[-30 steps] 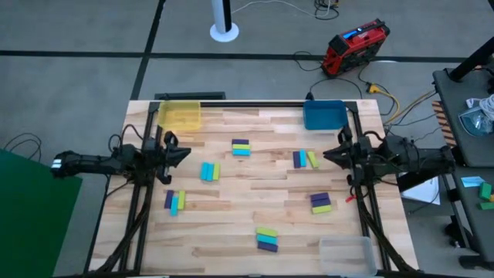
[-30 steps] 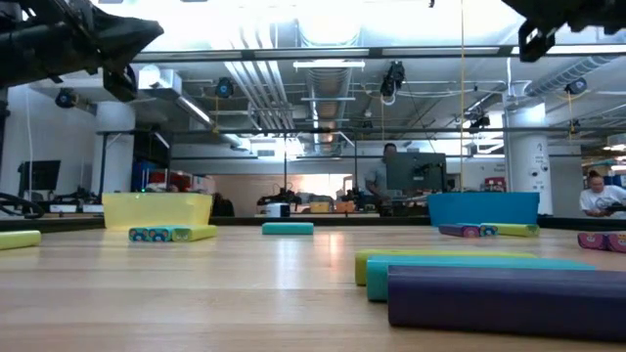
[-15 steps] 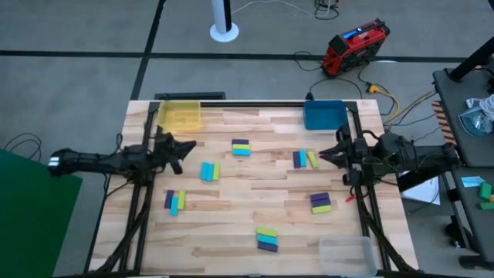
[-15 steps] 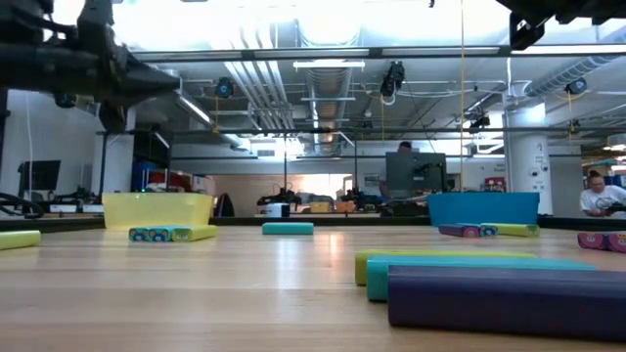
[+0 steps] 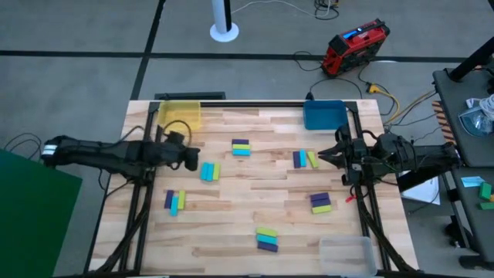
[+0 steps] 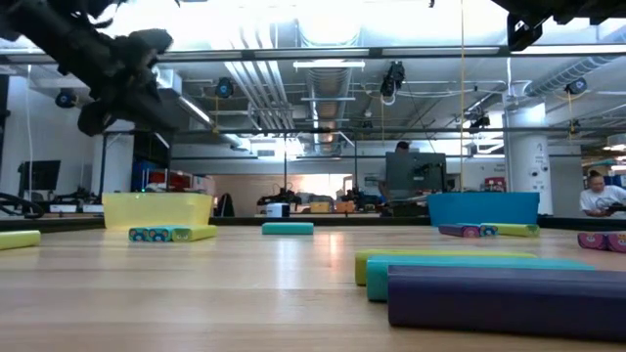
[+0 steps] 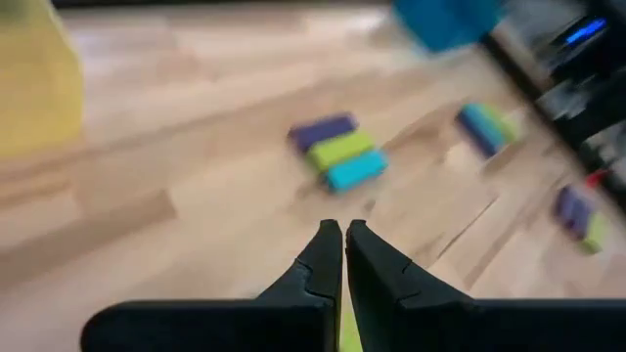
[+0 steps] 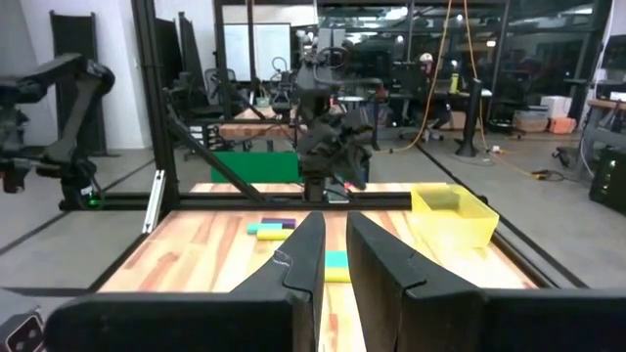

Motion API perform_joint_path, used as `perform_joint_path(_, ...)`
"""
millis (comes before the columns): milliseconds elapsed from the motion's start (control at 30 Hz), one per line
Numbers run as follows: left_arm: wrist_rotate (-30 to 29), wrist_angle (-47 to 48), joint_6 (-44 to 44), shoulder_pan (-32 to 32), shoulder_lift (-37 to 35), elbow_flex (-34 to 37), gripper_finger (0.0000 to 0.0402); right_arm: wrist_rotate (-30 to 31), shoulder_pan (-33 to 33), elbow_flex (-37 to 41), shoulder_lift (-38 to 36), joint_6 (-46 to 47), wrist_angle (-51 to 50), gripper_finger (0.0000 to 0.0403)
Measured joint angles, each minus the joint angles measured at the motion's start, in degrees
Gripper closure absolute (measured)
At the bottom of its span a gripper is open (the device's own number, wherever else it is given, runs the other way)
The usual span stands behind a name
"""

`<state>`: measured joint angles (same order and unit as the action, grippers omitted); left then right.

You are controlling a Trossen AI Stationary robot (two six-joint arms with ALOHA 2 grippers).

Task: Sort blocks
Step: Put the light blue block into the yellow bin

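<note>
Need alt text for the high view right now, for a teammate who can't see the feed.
Overhead view of a wooden table with small clusters of cyan, yellow-green and purple blocks scattered across it. The left end effector hangs beside a cluster at centre-left; the right end effector waits near the right edge. A yellow bin and a blue bin sit at the far corners.

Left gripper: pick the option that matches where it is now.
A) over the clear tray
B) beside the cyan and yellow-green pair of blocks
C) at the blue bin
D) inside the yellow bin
B: in the high view the left gripper sits right beside the cyan and yellow-green pair, away from every bin.
</note>
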<state>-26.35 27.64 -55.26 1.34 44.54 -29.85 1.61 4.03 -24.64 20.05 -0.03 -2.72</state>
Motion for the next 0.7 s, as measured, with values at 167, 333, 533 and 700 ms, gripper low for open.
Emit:
perform_joint_path(167, 5.0, 1.4, -4.9, 0.0, 8.5, -2.7, 0.0402, 0.0, 0.0, 0.0, 0.0, 0.0, 0.0, 0.0364)
perform_joint_path(333, 7.5, 9.8, -12.0, 0.1, 15.4, -7.5, 0.0402, 0.0, 0.0, 0.0, 0.0, 0.0, 0.0, 0.0364)
perform_joint_path(533, 9.6, 17.4, -14.5, 0.2, 23.3, -12.5, 0.0402, 0.0, 0.0, 0.0, 0.0, 0.0, 0.0, 0.0364)
perform_joint_path(700, 11.7, 17.6, -14.5, 0.2, 28.3, -14.3, 0.0402, 0.0, 0.0, 0.0, 0.0, 0.0, 0.0, 0.0364)
